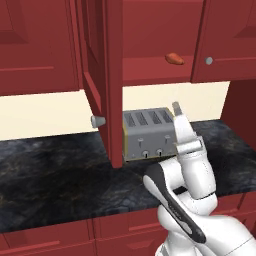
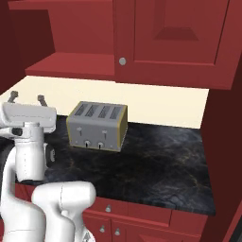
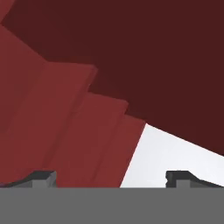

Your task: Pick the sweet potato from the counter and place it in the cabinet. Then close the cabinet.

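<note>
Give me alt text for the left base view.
A sweet potato lies on the shelf of an open red cabinet, its door swung out. Below, the open, empty gripper points up in front of a toaster on the dark counter.

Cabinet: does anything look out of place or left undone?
The cabinet door hangs wide open over the counter, with the sweet potato already on its shelf. The open claw holds nothing.

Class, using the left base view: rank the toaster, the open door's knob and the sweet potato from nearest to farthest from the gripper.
1. Toaster: on the counter, just left of the gripper.
2. Sweet potato: above the gripper, on the cabinet shelf.
3. Door knob: far left, beyond the toaster, on the open door's edge.
</note>
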